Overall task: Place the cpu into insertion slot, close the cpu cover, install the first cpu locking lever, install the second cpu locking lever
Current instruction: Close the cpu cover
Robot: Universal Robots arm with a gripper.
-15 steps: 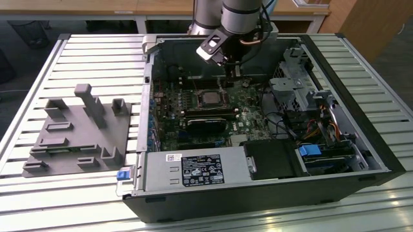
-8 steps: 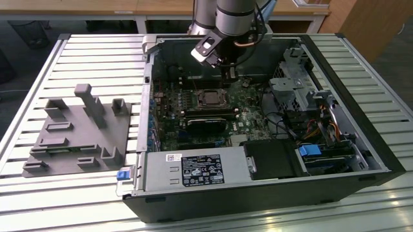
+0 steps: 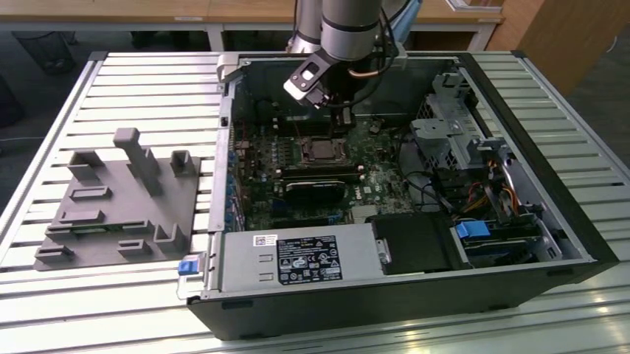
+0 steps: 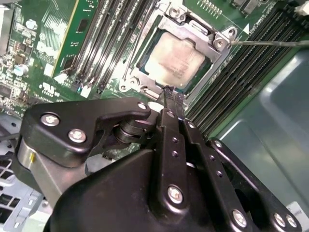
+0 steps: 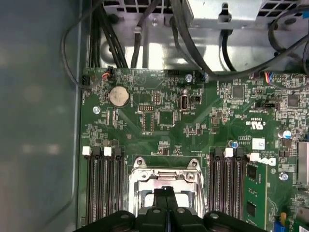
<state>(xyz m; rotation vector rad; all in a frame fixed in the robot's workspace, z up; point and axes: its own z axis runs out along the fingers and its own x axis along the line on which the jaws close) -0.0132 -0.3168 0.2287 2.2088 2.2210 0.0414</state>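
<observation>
The cpu (image 4: 176,60) lies framed by the cpu cover (image 4: 215,50) on the motherboard (image 5: 169,130), just beyond the jaws' tips. The jaws are pressed together, gripping nothing visible.

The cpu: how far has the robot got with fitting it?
Done: the cpu is seated, with the cover down over it. In hand: the gripper, shut, is at the cover's edge. Left: one lever sticks out sideways, apparently unlatched; the other I cannot make out.
</observation>
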